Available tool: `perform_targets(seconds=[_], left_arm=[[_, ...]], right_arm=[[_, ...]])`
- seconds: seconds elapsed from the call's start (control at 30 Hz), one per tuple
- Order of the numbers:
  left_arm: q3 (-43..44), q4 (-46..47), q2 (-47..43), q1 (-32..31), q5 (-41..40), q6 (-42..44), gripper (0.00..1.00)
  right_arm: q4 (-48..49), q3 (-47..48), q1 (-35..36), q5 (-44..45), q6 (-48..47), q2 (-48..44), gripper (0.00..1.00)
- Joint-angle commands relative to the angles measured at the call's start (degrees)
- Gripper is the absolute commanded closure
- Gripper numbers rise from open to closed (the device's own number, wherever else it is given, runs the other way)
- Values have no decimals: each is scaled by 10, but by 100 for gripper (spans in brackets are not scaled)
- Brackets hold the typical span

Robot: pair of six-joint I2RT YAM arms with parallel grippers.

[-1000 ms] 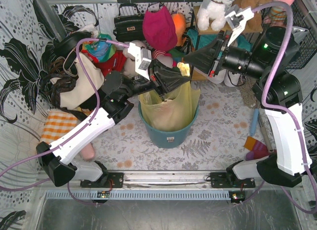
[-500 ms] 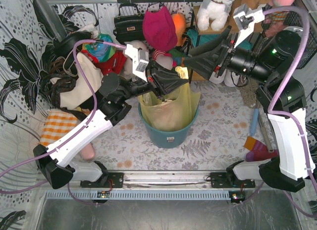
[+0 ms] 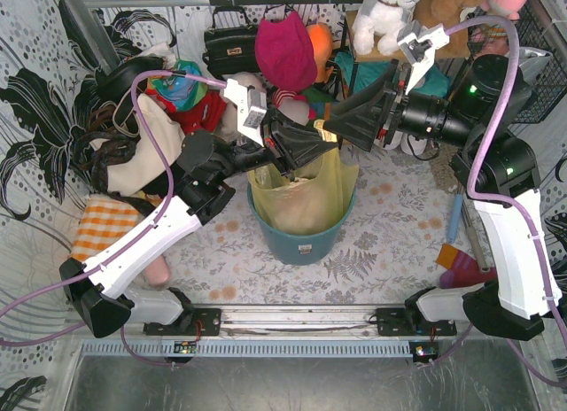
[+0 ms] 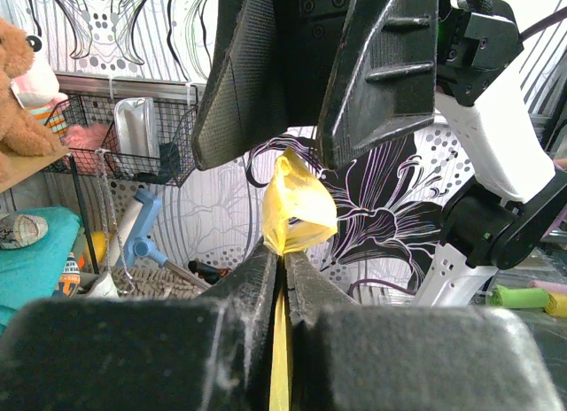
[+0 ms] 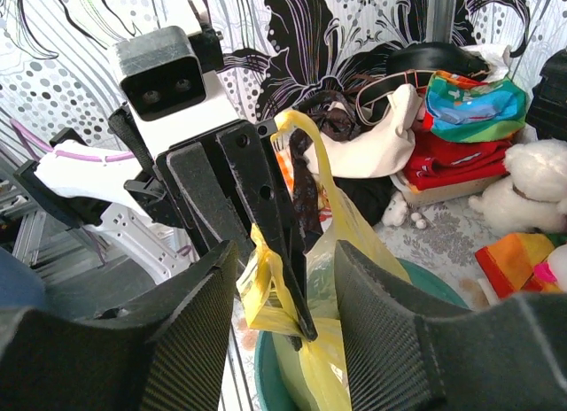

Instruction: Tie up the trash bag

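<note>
- The trash bag (image 3: 306,198) stands in a teal bin (image 3: 301,249) at the middle of the flower-patterned table (image 3: 390,243) in the overhead view
- Its yellow-green plastic rises above the bin's rim, and pale crumpled paper shows through it
- The bag's top edge is gathered into a narrow strip on its 12 o'clock side
- The left gripper (image 3: 326,139) reaches in from 9 o'clock with its jaws pressed together on that strip
- In the left wrist view the yellow plastic runs up through the slit between the fingers (image 4: 252,283) and ends in a crumpled tuft just above them
- The right gripper (image 3: 338,130) comes in from 2 o'clock with its jaws parted and nothing held
- In the right wrist view its pads (image 5: 186,340) stand on either side of the left gripper's tips and the yellow strip, with a gap on each side
- Along the 12 o'clock edge lie a black handbag (image 3: 229,43) and a white plush toy (image 3: 385,12)
- An orange checked cloth (image 3: 104,225) lies at 9 o'clock, well apart from the bin
</note>
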Motion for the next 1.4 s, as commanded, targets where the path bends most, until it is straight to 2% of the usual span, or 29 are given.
perform_targets(seconds=[0.0, 0.1, 0.2, 0.3, 0.37, 0.4, 0.43, 0.5, 0.53, 0.6, 0.73, 1.0, 1.27, 1.37], left_arm=[[14, 12, 0, 3, 3, 2, 87], [14, 12, 0, 2, 3, 3, 87], [15, 12, 1, 3, 2, 2, 88], [16, 12, 1, 2, 3, 2, 88], [16, 12, 0, 2, 3, 2, 87], [15, 12, -1, 2, 4, 3, 84], [10, 18, -2, 2, 8, 4, 77], [-5, 48, -10, 2, 13, -1, 53], [-10, 59, -13, 3, 12, -3, 45], [-3, 59, -15, 2, 5, -10, 38], [24, 37, -7, 2, -19, -18, 31], [54, 40, 13, 2, -44, -49, 32], [68, 36, 26, 3, -56, -53, 45], [72, 34, 29, 2, -62, -53, 53]], right_arm=[[-4, 1, 3, -18, -17, 4, 51], [-5, -3, 3, -20, -17, 9, 52], [-6, -4, 3, -16, -20, 11, 58], [-6, 0, 3, -15, -21, 13, 72], [-3, 3, 2, -12, -20, 13, 89], [1, 3, 3, -9, -19, 12, 99], [8, 0, 3, -5, -16, 11, 100], [32, -9, 3, 7, -6, 5, 100], [43, -11, 3, 13, -4, 3, 100], [51, -4, 3, 17, -4, 5, 100], [58, 10, 3, 13, 0, 13, 100], [81, 0, 3, 11, 7, 3, 100], [86, -2, 2, 7, 11, -4, 100], [88, -4, 3, 4, 13, -6, 100]])
